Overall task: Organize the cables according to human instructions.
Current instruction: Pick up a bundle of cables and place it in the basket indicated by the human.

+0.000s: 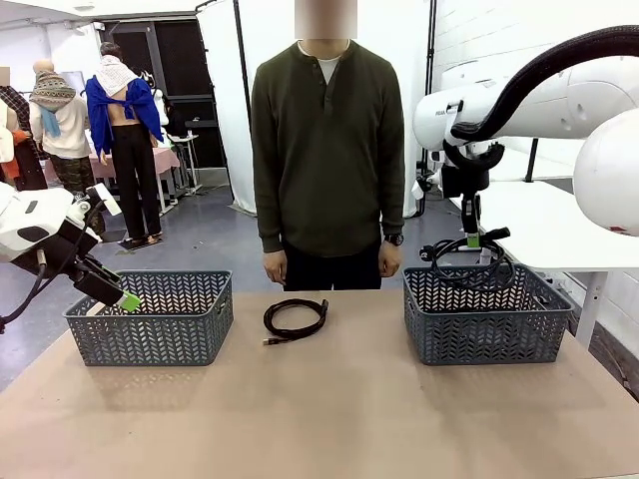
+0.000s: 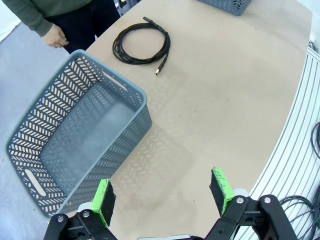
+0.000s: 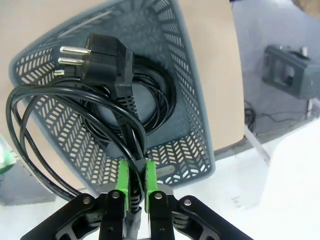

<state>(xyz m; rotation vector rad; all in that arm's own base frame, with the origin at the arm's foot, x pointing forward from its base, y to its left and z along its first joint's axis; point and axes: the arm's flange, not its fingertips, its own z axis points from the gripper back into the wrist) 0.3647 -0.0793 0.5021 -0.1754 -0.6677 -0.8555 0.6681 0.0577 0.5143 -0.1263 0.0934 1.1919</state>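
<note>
Right gripper (image 3: 136, 175) points straight down, clamped nearly shut on a power cable (image 3: 107, 57). The loops hang directly over the right basket (image 3: 200, 120), where another coil (image 3: 162, 100) already lies, so release appears to need only a short descent. Left gripper (image 2: 162, 192) is wide open and empty, tilted above the left basket's (image 2: 127, 90) near corner. A loose cable (image 2: 118, 47) lies on the table (image 2: 225, 100) between the baskets, nearer the left arm.
</note>
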